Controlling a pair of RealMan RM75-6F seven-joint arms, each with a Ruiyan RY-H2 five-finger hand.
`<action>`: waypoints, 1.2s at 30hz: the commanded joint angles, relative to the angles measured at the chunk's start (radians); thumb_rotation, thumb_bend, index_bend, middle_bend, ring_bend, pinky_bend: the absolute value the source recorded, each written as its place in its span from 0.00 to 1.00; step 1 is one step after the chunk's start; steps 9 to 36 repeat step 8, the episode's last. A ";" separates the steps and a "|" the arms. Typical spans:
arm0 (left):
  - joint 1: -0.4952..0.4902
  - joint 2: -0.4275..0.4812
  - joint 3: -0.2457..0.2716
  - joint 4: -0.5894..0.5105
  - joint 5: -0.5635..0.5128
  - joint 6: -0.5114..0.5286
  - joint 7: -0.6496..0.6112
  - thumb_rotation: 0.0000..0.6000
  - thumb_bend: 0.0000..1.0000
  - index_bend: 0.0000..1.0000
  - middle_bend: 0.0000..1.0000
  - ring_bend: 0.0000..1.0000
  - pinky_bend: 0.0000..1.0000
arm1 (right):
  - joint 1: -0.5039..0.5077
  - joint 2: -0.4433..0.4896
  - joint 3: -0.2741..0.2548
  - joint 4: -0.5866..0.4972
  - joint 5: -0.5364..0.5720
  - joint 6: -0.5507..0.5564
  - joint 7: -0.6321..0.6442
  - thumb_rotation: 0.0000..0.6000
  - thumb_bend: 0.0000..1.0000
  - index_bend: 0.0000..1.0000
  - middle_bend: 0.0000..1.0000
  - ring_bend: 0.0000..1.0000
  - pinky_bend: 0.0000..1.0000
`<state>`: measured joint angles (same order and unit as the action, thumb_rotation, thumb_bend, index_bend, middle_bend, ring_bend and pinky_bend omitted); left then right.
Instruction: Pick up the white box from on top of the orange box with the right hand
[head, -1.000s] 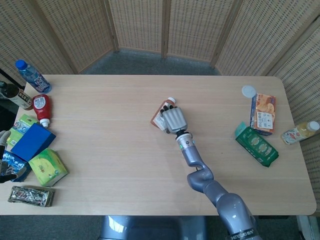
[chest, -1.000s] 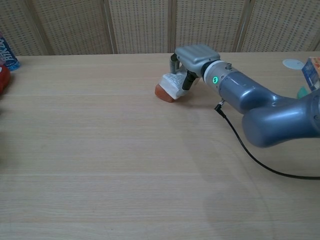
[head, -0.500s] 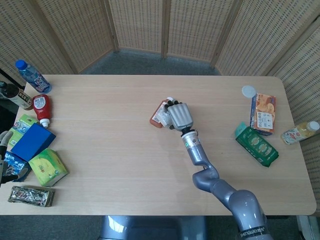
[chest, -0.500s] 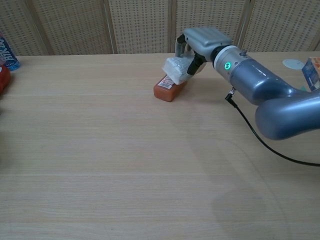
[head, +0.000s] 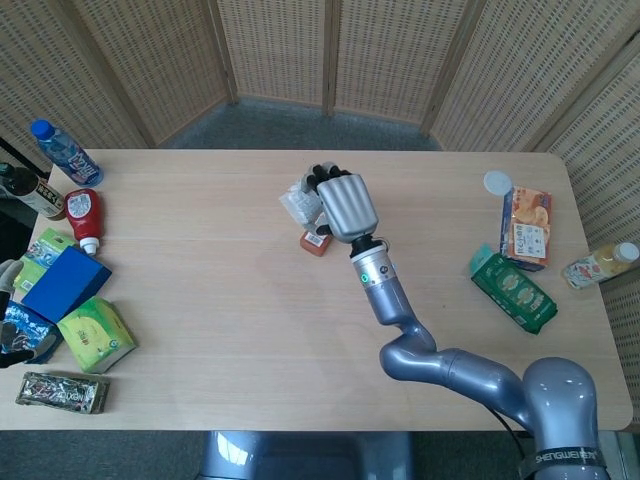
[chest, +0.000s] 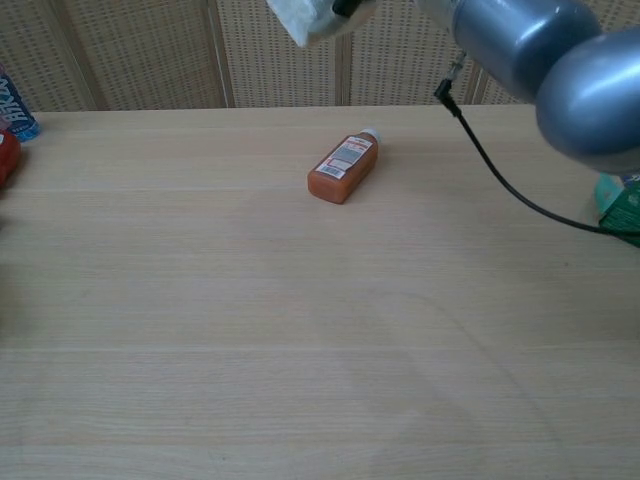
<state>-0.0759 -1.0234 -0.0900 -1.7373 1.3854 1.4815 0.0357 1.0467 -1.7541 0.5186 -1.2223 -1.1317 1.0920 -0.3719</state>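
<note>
My right hand (head: 340, 203) is raised high above the table and grips the white box (head: 298, 203), which pokes out at its left side. In the chest view only the box (chest: 307, 17) and part of the forearm show at the top edge. The orange box (chest: 343, 168) lies flat on the table below, bare on top, with a white label and a white cap; the head view shows only its near end (head: 314, 241) under the hand. Of my left hand (head: 8, 275) only a pale bit shows at the far left edge.
Along the table's left edge (head: 150, 152) lie bottles, a blue box (head: 66, 283), a green tissue box (head: 96, 335) and a dark packet (head: 61, 391). At the right are an orange snack box (head: 527, 226), a green carton (head: 514, 290), a white lid (head: 497, 182) and a bottle (head: 598, 264).
My right hand has lifted the white box off the orange box and risen well above the table. The orange box has settled flat where it lay.
</note>
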 joint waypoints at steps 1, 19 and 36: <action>0.002 0.004 0.001 -0.005 0.006 0.004 -0.004 1.00 0.00 0.00 0.00 0.00 0.00 | 0.004 0.133 0.095 -0.226 0.084 0.068 -0.167 1.00 0.00 0.58 0.43 0.30 0.55; 0.006 0.010 0.003 -0.015 0.019 0.015 -0.006 1.00 0.00 0.00 0.00 0.00 0.00 | 0.028 0.195 0.131 -0.358 0.142 0.109 -0.258 1.00 0.00 0.58 0.43 0.30 0.55; 0.006 0.010 0.003 -0.015 0.019 0.015 -0.006 1.00 0.00 0.00 0.00 0.00 0.00 | 0.028 0.195 0.131 -0.358 0.142 0.109 -0.258 1.00 0.00 0.58 0.43 0.30 0.55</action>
